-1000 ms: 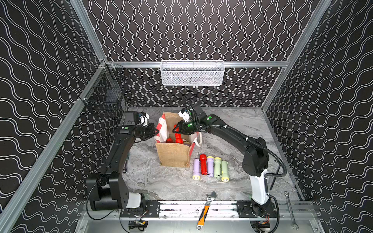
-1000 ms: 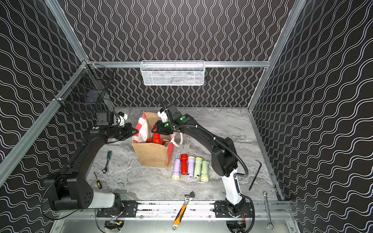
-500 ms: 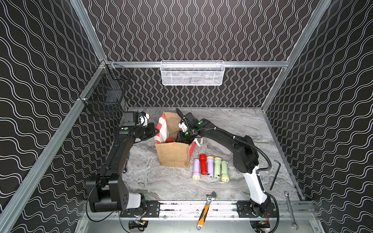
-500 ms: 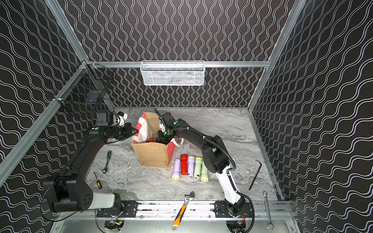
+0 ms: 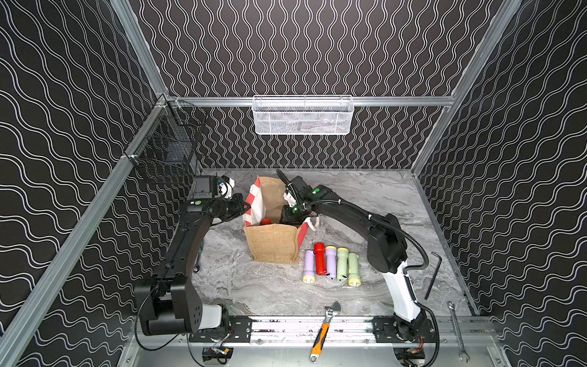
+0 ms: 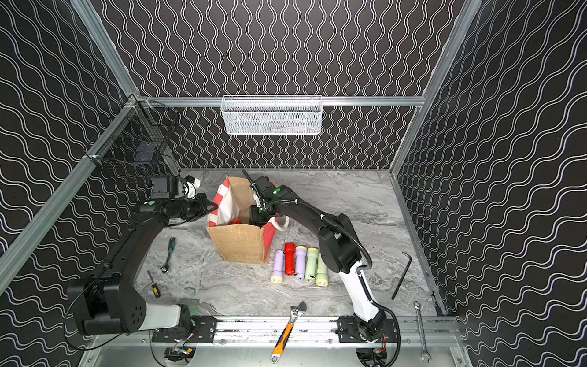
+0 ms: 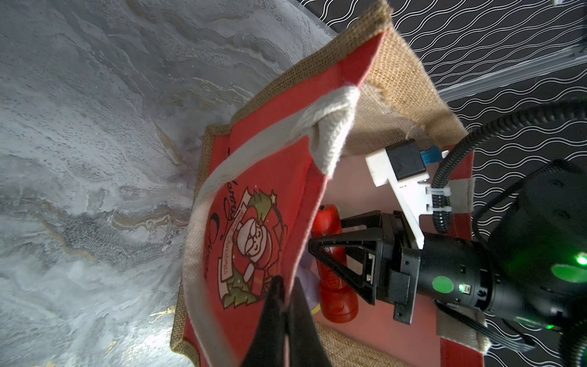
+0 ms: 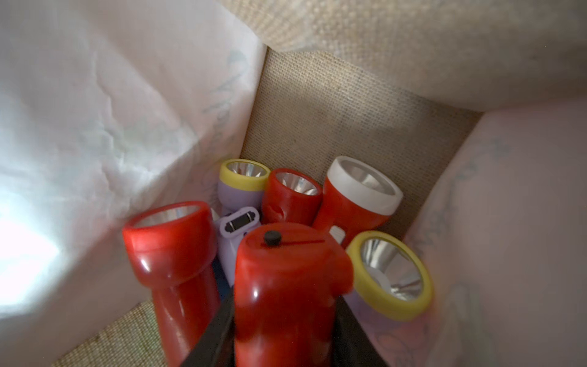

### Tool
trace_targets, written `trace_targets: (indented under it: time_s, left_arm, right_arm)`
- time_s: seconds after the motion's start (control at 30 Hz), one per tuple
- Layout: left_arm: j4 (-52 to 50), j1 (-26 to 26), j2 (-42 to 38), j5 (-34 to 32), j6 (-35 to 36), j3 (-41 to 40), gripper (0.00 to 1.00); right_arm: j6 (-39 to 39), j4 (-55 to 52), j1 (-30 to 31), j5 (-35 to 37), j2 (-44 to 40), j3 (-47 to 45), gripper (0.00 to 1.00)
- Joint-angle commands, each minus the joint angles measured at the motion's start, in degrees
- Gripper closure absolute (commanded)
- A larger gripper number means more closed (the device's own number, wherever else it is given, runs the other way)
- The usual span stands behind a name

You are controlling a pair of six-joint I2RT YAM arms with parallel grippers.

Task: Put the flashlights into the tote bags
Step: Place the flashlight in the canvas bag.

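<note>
— Left side first: what are your jaws doing?

— My left gripper (image 7: 286, 283) is pressed tight on the red printed wall of the boxy tan jute tote bag (image 5: 273, 244), near its rim.

— And the right?

— My right gripper (image 8: 282, 324) is down inside that bag, pinching a red plastic flashlight (image 8: 286, 270) among other flashlights (image 8: 168, 248) standing there. Five more in lilac, red and pale green (image 5: 330, 263) lie in a row on the grey marbled tabletop (image 5: 254, 286), just right of the bag.

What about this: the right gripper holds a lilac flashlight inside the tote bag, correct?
No, the flashlight is red, as the right wrist view shows: the right gripper holds a red flashlight inside the tote bag.
</note>
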Motion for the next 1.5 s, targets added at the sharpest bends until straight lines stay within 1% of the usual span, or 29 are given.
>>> trace_targets:
  time_s: [0.0,0.1,0.2,0.27,0.43,0.73,0.9,1.07,1.1,1.2,1.33,1.47]
  left_arm:
    - [1.56,0.06,-1.13,1.05,1.15,0.41,1.00]
    - [1.87,0.09,-1.65,2.33,1.33,0.81,1.00]
    - [1.48,0.05,-1.27,3.32,1.68,1.29,1.00]
    - [0.87,0.05,-1.10,2.62,2.16,1.54,1.00]
    - [-0.54,0.09,-2.07,-1.96,2.82,1.56,1.00]
    - [-0.73,0.06,-2.85,-3.22,2.37,1.39,1.00]
    - [-0.52,0.05,-3.24,-3.32,2.21,1.25,1.00]
    - [-0.26,0.05,-2.95,-2.45,2.16,1.03,1.00]
    - [-0.20,0.10,-3.04,-2.44,2.17,1.03,1.00]
    - [-0.07,0.05,-3.15,-2.52,2.12,0.85,1.00]
    - [0.03,0.12,-2.89,-2.33,2.04,0.94,1.00]
    - [0.07,0.05,-2.80,-2.17,1.87,0.89,1.00]
  right_arm:
    - [-1.88,-4.43,-0.05,1.25,0.24,1.34,0.68]
    - [-3.33,-6.85,-0.07,2.18,1.19,4.15,0.67]
    - [-3.65,-7.23,-0.17,2.59,1.40,5.07,0.67]
    - [-3.71,-7.13,-0.19,2.64,1.73,4.77,0.67]
    - [-4.56,-8.27,-0.28,3.35,3.37,3.55,0.67]
    - [-8.25,-11.38,-0.27,10.01,6.51,5.92,0.67]
    - [-9.20,-11.73,-0.50,10.86,6.99,6.21,0.66]
    - [-10.26,-11.43,-0.64,9.68,7.04,5.56,0.66]
    - [-10.38,-11.68,-0.63,9.51,7.12,5.79,0.65]
    - [-10.87,-12.08,-0.70,7.13,7.08,6.83,0.56]
    - [-11.00,-12.12,-0.79,5.00,6.34,9.21,0.49]
    - [-11.42,-12.35,-1.06,3.65,5.60,11.70,0.46]
